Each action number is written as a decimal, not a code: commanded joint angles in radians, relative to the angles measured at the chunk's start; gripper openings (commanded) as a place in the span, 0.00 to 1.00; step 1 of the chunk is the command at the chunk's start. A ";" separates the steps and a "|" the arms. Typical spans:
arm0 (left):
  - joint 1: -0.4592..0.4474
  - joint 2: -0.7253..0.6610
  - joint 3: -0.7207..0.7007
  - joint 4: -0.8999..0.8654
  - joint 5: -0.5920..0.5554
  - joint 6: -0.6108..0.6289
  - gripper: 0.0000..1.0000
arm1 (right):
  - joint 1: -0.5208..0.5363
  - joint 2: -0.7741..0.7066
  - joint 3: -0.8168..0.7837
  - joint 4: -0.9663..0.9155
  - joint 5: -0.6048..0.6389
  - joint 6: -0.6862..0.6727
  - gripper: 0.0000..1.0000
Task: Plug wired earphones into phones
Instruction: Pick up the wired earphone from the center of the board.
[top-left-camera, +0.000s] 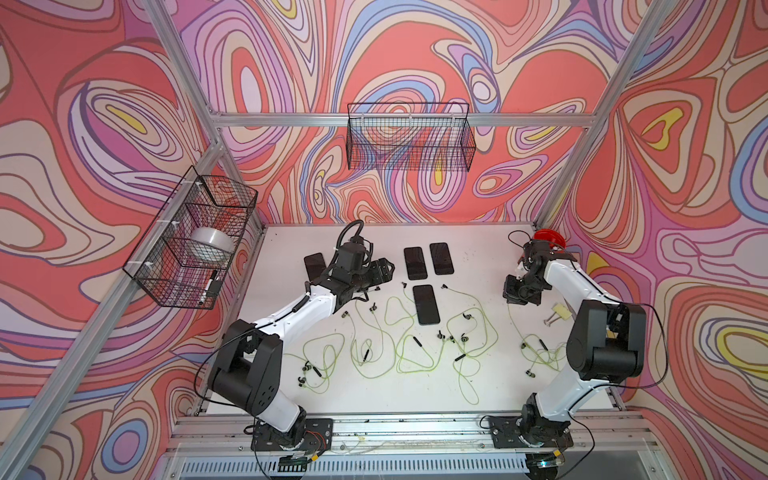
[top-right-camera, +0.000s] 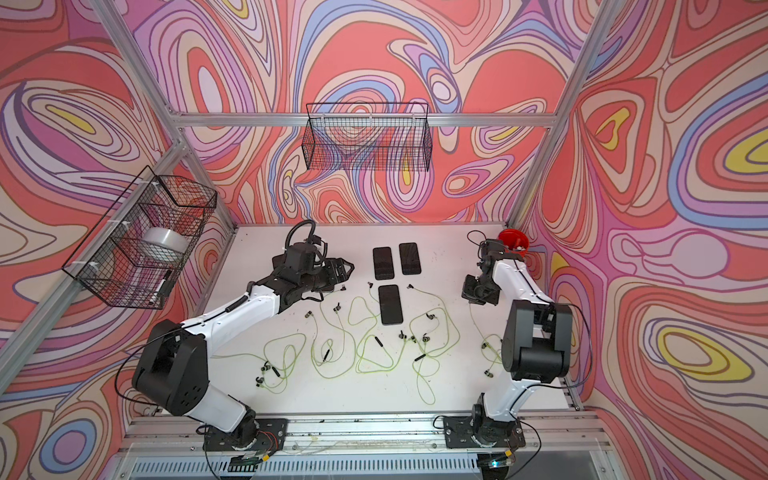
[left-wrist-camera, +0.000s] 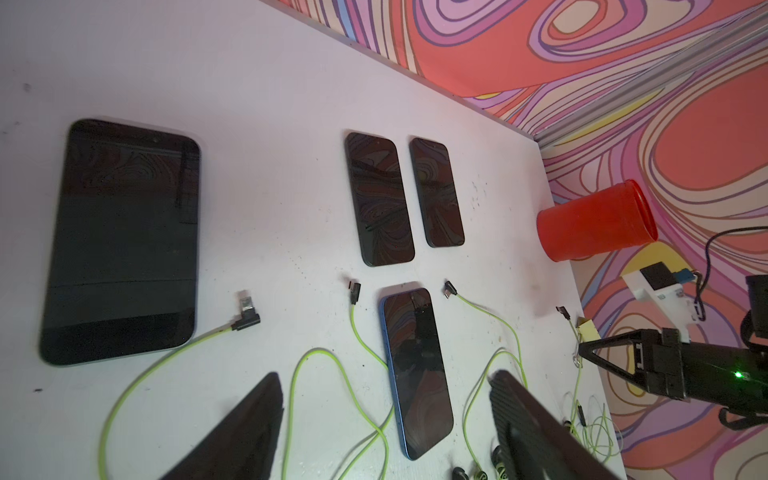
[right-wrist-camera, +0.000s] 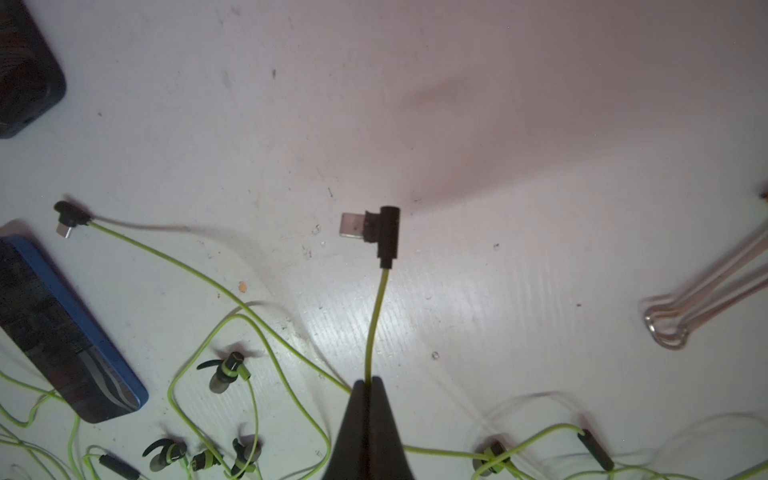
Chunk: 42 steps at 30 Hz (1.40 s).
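I'm clamping the right gripper (right-wrist-camera: 368, 384) tight on an earphone cable (right-wrist-camera: 376, 316) behind its plug (right-wrist-camera: 382, 230), left gripper (left-wrist-camera: 385, 375) gaping empty; next I'm lining that plug up with the nearest phone (right-wrist-camera: 62, 332)

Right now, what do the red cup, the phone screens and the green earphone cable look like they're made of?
Red cup: likely plastic, smooth with a soft sheen. Phone screens: glossy glass by the look, mirroring the wall pattern. Earphone cable: probably a rubbery sheath, matte yellow-green, bending in soft curves; its plug looks like matte black plastic with a shiny metal tip.
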<state>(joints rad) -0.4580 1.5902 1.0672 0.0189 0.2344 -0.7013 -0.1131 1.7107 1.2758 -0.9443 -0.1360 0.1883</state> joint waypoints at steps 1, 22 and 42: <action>-0.030 0.066 0.044 0.106 0.109 -0.104 0.76 | 0.082 -0.061 0.047 -0.011 -0.097 -0.008 0.00; -0.151 0.476 0.194 0.643 0.404 -0.518 0.51 | 0.356 -0.111 0.045 0.127 -0.367 0.110 0.00; -0.153 0.518 0.192 0.699 0.414 -0.588 0.26 | 0.368 -0.102 0.016 0.162 -0.365 0.112 0.00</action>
<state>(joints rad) -0.6037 2.0876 1.2446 0.6712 0.6296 -1.2697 0.2497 1.6234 1.3045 -0.7982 -0.4984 0.2981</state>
